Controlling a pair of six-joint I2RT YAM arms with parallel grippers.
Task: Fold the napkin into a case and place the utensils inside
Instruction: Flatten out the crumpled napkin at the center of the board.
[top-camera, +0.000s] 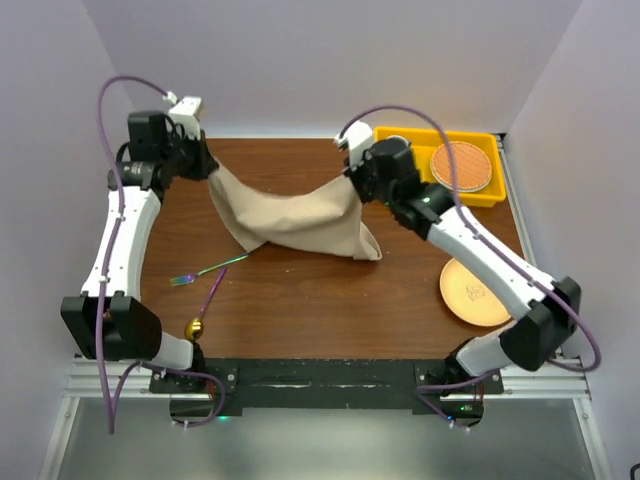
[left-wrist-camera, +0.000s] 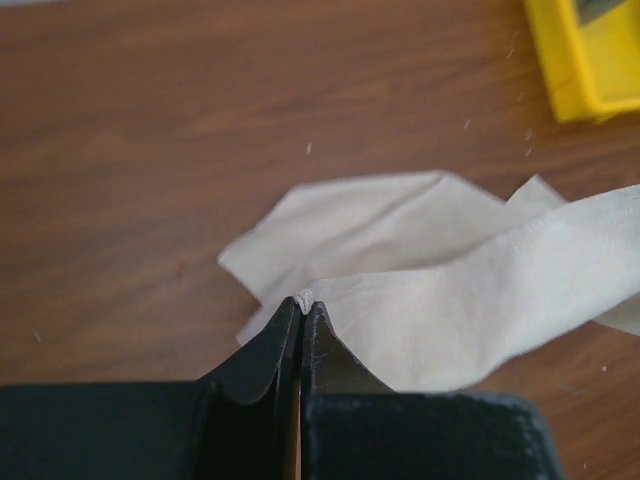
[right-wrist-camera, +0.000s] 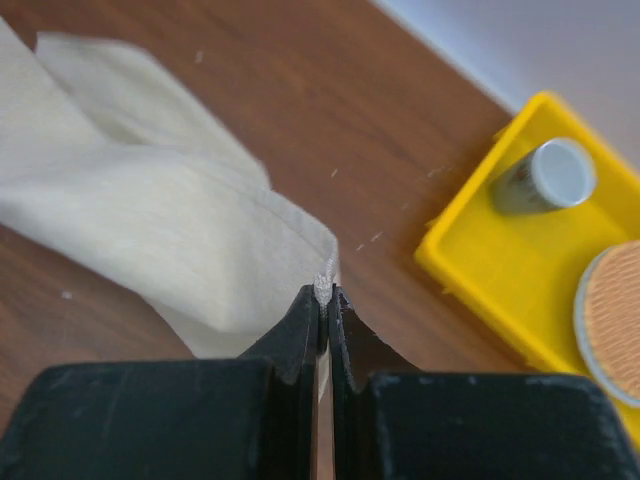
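- You get the napkin (right-wrist-camera: 150, 230) blurred and cut off at the right wrist view's left edge.
- The yellow tray (left-wrist-camera: 585, 60) runs past the left wrist view's top edge.
- The plate (top-camera: 475, 292) by the tabletop's right edge has a marking too small to read.

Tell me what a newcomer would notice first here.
The beige napkin hangs stretched between the left gripper and the right gripper, each shut on one end, its middle sagging onto the wooden table. The iridescent fork and spoon lie untouched at the near left.
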